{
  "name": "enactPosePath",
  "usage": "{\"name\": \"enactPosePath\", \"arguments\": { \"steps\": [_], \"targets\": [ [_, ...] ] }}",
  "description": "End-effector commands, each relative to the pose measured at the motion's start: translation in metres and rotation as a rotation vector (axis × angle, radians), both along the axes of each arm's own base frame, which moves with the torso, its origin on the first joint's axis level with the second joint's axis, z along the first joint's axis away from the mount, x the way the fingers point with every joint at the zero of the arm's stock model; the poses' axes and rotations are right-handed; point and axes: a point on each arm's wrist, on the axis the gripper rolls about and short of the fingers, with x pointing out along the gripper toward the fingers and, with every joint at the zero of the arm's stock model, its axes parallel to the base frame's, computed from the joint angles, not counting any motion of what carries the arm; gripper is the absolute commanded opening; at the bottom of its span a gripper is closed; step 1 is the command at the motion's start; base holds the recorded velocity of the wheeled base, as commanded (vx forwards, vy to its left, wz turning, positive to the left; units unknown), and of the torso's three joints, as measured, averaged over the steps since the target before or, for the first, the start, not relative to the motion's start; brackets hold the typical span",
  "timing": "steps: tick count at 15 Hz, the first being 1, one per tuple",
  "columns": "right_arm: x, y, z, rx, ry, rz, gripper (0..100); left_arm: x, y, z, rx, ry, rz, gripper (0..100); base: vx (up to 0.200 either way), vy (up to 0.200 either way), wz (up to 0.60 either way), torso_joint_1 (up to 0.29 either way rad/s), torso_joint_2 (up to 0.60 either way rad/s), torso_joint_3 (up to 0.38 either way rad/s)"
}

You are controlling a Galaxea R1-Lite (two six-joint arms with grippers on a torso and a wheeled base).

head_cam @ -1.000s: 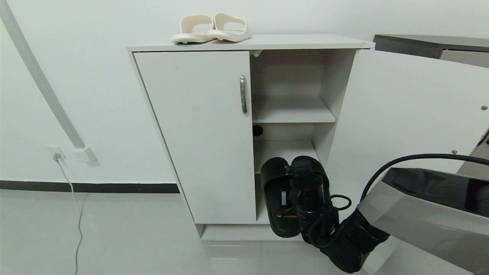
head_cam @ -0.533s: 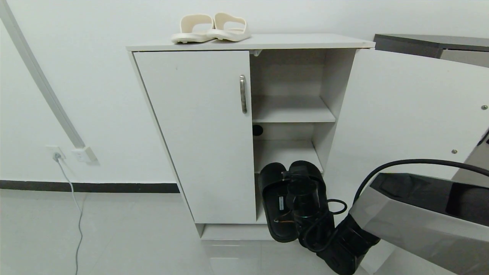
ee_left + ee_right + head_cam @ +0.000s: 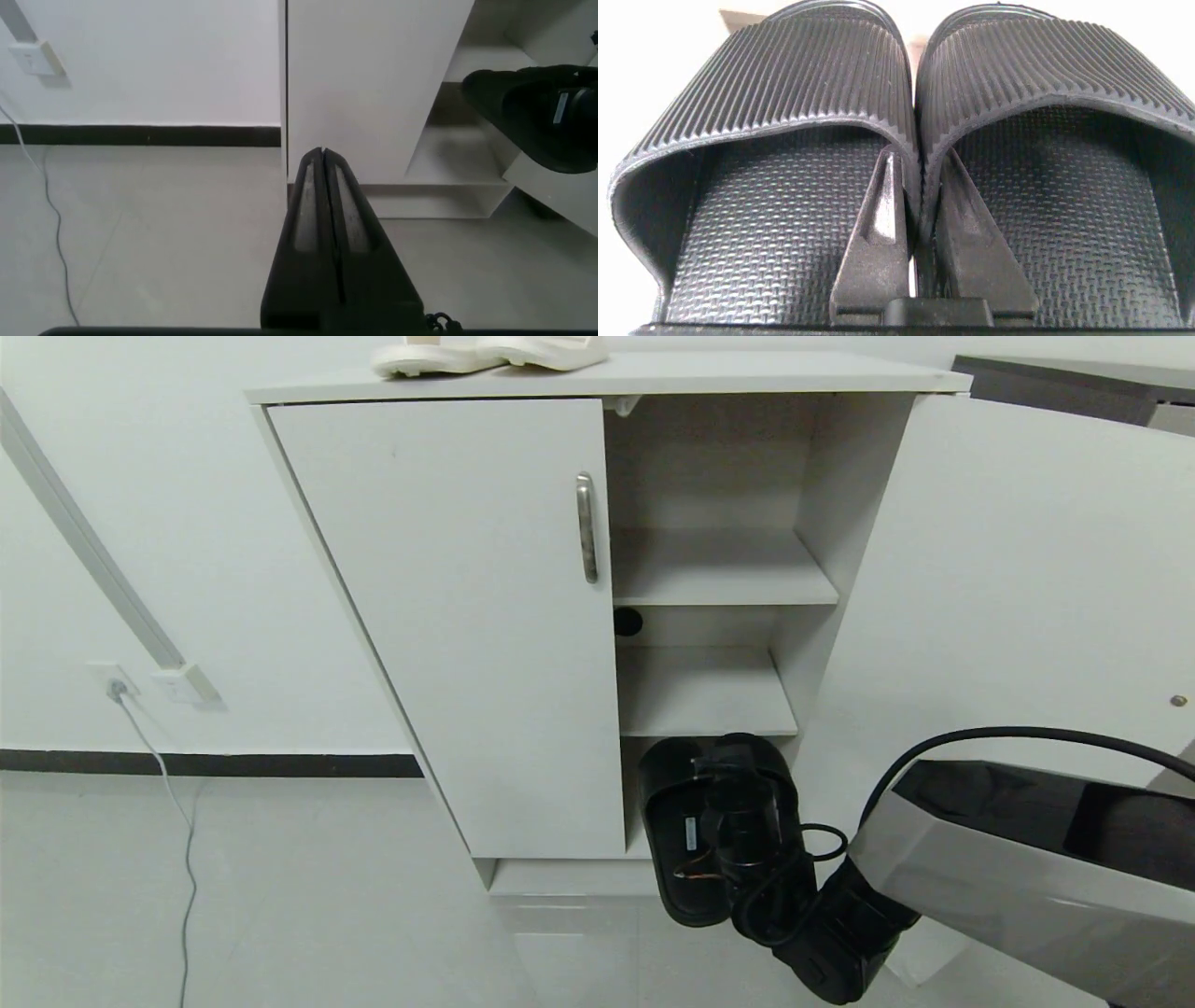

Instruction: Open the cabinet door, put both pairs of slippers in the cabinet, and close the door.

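— Black slippers (image 3: 686, 831): where are they?
— They are at the opening of the lowest compartment of the cabinet (image 3: 747, 373), just under the lower shelf (image 3: 700, 695). The toes point inside and the heels reach out over the floor. I cannot tell if the soles touch the bottom board.
— What holds them?
— The right gripper (image 3: 920, 187). Its fingers (image 3: 878, 233) are only a little apart. One goes into each slipper, and the two inner walls are pinched together between them.
— How are the doors?
— The right door (image 3: 1008, 569) stands wide open. The left door (image 3: 448, 616) is closed, with its metal handle (image 3: 585, 527) next to the opening.
— Where is the other pair?
— The cream slippers (image 3: 485, 355) lie side by side on top of the cabinet, above the left door.
— And the left gripper (image 3: 322, 154)?
— It is low over the floor, in front of the left door and apart from the black pair. Its fingers are pressed together, with nothing between them.
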Motion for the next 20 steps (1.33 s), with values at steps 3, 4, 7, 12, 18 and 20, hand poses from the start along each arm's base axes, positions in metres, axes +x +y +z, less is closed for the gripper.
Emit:
{"name": "enactPosePath", "arguments": {
  "steps": [3, 4, 7, 12, 18, 20],
  "targets": [
    [0.002, 0.000, -0.004, -0.002, 0.003, -0.001, 0, 0.000, 0.000, 0.000, -0.002, 0.001, 0.001, 0, 0.000, 0.000, 0.00, 0.004, 0.00, -0.206],
    [0.004, 0.001, -0.007, 0.001, -0.003, -0.004, 0, 0.000, 0.000, 0.000, -0.002, 0.001, 0.001, 0, 0.000, 0.000, 0.00, -0.002, 0.00, -0.188],
    [0.012, -0.002, 0.005, 0.056, -0.083, -0.028, 0, 0.000, 0.000, 0.000, -0.002, 0.001, 0.002, 0, 0.000, 0.000, 0.00, 0.002, 0.00, -0.033],
    [0.013, -0.005, 0.012, 0.051, -0.127, -0.029, 0, 0.000, 0.000, 0.000, -0.003, 0.001, 0.000, 0, 0.000, 0.000, 0.00, 0.000, 0.00, 0.000],
    [0.015, -0.006, 0.010, 0.044, -0.121, -0.033, 0, 0.000, 0.000, 0.000, -0.002, 0.001, 0.002, 0, 0.033, 0.000, 0.00, 0.000, 0.00, 0.000],
    [0.015, -0.006, 0.010, 0.044, -0.121, -0.033, 0, 0.000, 0.000, 0.000, 0.000, 0.001, 0.001, 0, 0.200, 0.000, 0.00, -0.005, 0.00, 0.002]
  ]
}}
